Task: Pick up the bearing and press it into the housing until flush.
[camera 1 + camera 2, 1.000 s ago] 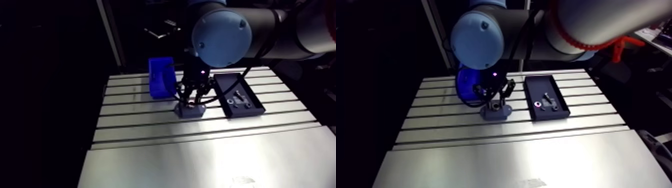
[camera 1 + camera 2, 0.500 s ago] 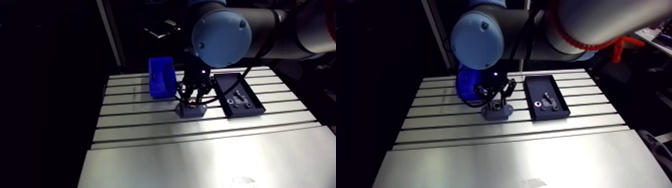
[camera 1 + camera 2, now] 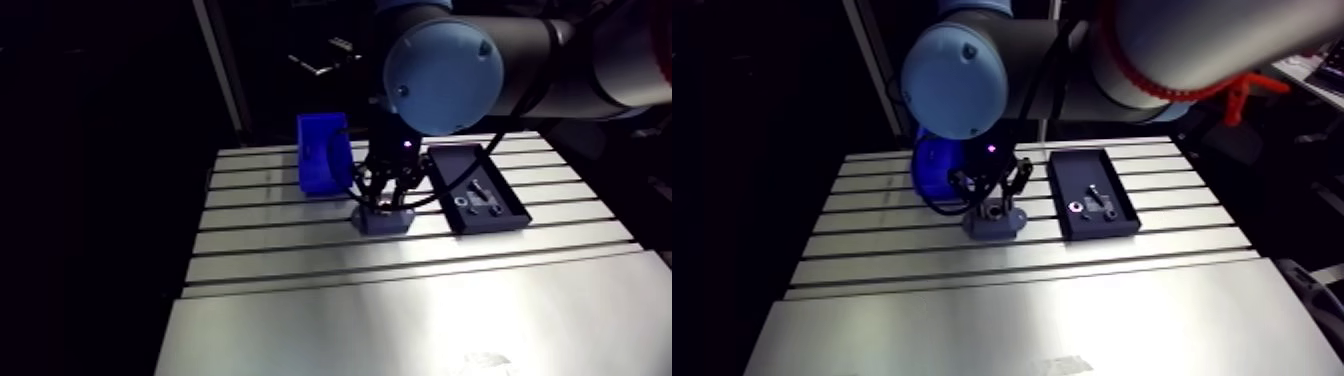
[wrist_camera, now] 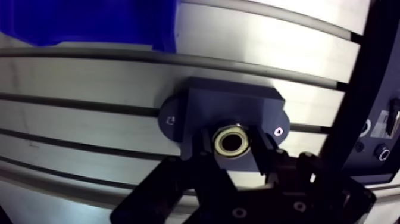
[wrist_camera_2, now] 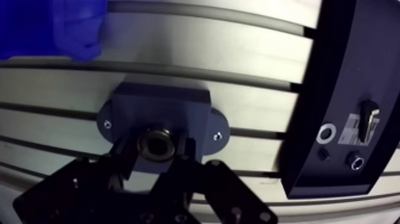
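- The gripper (image 4: 233, 145) is held straight down over the housing (image 4: 229, 107), as seen in the wrist view.
- Its two fingers (image 4: 206, 149) are drawn in close, with only a narrow gap left, and that gap is filled by the bearing (image 5: 156, 145).
- The bearing is pressed on both sides by the dark pads, so it is gripped rather than lying free.
- The bearing is seen as a small metal ring with a pale rim and a dark hole, directly under the gripper.
- It is located at the bore in the top face of the housing, on the part of the block nearest the gripper's body.
- How deep the ring is seated, and whether it lies flush with that face, cannot be told.
- The housing is a dark grey block with a rounded ear on each side, and a small hole is marked in each ear.
- It is set flat on the slotted table (image 4: 286, 42).
- A blue bin (image 3: 323, 165) is placed ahead of the gripper and off to one side, near the housing but apart from it.
- A black tray (image 5: 342, 71) is placed beside the gripper on the opposite side, also apart from the housing.
- In the tray a pale ring (image 5: 326, 133) and a few small dark parts are held; they are too small to be identified.
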You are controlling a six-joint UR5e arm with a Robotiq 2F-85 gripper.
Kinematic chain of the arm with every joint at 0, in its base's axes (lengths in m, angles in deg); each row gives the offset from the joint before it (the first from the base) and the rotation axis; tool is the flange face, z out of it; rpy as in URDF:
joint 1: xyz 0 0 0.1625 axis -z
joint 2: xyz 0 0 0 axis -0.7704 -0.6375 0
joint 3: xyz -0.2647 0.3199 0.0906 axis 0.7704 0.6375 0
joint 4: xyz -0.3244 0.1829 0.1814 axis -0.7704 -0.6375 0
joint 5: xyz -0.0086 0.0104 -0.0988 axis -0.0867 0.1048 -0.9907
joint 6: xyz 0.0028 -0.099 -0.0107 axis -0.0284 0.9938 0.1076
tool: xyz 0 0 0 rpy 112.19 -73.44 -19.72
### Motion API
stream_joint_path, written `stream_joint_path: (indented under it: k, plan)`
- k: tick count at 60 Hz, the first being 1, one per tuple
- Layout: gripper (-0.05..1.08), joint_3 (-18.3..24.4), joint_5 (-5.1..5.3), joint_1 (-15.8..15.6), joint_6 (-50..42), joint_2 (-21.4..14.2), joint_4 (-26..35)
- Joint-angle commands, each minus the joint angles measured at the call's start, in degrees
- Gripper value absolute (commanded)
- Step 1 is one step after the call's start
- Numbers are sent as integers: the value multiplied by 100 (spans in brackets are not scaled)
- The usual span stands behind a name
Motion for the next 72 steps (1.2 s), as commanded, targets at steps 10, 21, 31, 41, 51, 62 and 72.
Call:
stream_joint_path:
  k: [10, 21, 31, 41, 51, 62, 72]
  plan:
    - [20, 5, 12, -1, 16, -58, 25]
    - [0, 31, 30, -19, 184, -221, 11]
    - [0, 135, 29, -19, 185, -417, 178]
    - [37, 249, 37, -10, 82, -508, 479]
    - [107, 320, 65, 8, -130, -527, 527]
    - [108, 349, 74, -1, -353, -466, 617]
    - [108, 333, 74, -1, -385, -440, 602]
